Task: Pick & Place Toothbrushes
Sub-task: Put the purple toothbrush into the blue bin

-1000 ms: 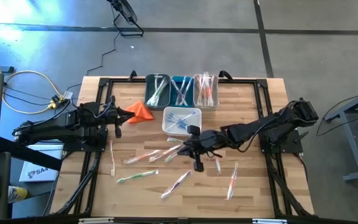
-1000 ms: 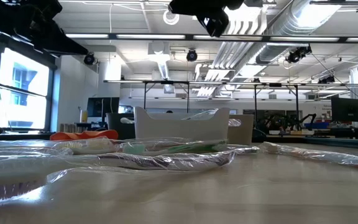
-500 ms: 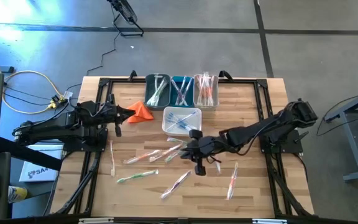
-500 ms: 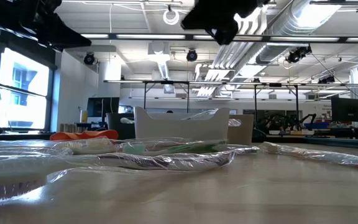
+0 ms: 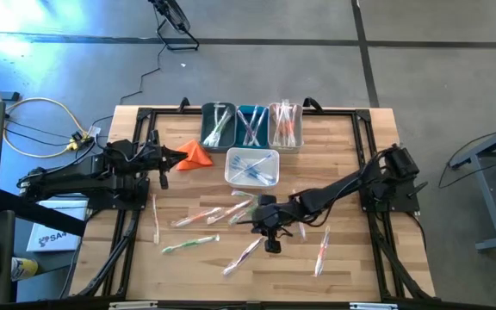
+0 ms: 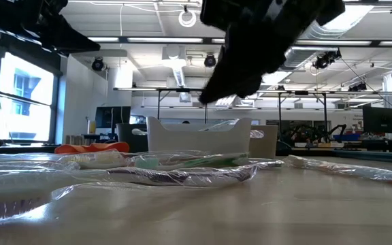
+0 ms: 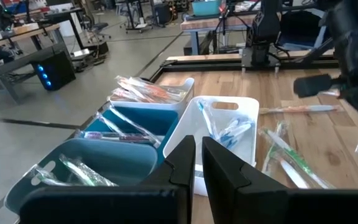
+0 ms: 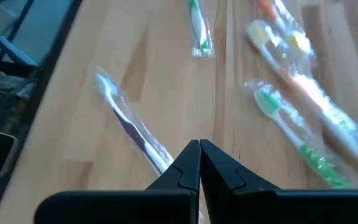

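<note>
Several wrapped toothbrushes lie flat on the wooden table: a white-and-purple one (image 5: 246, 254) (image 8: 132, 130), green ones (image 5: 189, 245) (image 8: 197, 28), orange and green ones (image 5: 218, 213) (image 8: 303, 93), and an orange one (image 5: 321, 250). My right gripper (image 5: 262, 226) (image 8: 199, 146) (image 6: 213, 92) is shut and empty. It hovers above the table among the loose brushes, over the white-and-purple one. My left gripper (image 5: 164, 160) (image 7: 199, 146) is shut and waits next to the orange cloth (image 5: 195, 153).
Three bins stand in a row at the far edge, a teal one (image 5: 218, 125), a blue one (image 5: 251, 125) and a clear one (image 5: 285, 125), each with brushes in it. A white bin (image 5: 252, 166) (image 7: 225, 134) with blue brushes sits in front of them. Bare wood lies near the table's near edge.
My right gripper has moved toward the near edge and downward, closer to the loose toothbrushes, and has stayed shut. The toothbrushes have not moved.
</note>
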`<state>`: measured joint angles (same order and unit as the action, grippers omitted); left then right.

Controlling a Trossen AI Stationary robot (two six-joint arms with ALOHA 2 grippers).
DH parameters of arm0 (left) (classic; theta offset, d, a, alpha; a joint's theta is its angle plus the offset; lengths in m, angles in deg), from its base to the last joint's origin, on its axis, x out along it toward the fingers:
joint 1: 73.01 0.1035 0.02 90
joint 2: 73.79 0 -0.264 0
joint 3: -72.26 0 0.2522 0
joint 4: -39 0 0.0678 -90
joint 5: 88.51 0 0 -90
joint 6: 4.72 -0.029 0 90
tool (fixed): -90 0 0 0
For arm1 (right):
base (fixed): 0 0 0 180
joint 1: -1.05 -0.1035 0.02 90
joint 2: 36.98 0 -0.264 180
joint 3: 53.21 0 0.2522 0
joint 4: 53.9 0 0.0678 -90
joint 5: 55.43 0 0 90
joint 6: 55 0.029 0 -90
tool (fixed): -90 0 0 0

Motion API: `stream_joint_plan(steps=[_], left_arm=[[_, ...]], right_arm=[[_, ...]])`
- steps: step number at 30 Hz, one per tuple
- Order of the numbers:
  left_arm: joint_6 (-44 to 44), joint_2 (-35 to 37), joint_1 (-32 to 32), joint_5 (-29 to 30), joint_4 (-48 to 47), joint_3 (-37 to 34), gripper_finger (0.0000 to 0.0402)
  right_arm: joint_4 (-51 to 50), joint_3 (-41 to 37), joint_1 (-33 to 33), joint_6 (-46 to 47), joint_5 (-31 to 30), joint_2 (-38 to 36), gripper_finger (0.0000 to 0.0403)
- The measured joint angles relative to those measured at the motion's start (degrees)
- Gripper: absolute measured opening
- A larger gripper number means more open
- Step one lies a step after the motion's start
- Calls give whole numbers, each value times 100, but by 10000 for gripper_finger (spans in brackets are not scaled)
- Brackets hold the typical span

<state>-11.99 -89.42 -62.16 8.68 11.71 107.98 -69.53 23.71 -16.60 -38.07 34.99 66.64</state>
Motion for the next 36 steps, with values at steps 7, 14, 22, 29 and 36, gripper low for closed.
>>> stream_joint_plan(steps=[7, 14, 22, 29, 36], left_arm=[[0, -1, 0, -3, -10, 0, 23], [0, -1, 0, -7, -16, 0, 23], [2, -1, 0, -12, -18, 0, 23], [2, -1, 0, -12, -34, 0, 23], [3, -1, 0, -12, -35, 0, 23]], right_arm=[[-54, 0, 0, 31, 375, 343, 2], [-64, 2, -120, 343, 269, 370, 9], [-141, 2, -244, 548, 148, 371, 92], [-129, -7, -289, 86, 50, 371, 132], [-132, -141, -286, 79, -104, 371, 129]])
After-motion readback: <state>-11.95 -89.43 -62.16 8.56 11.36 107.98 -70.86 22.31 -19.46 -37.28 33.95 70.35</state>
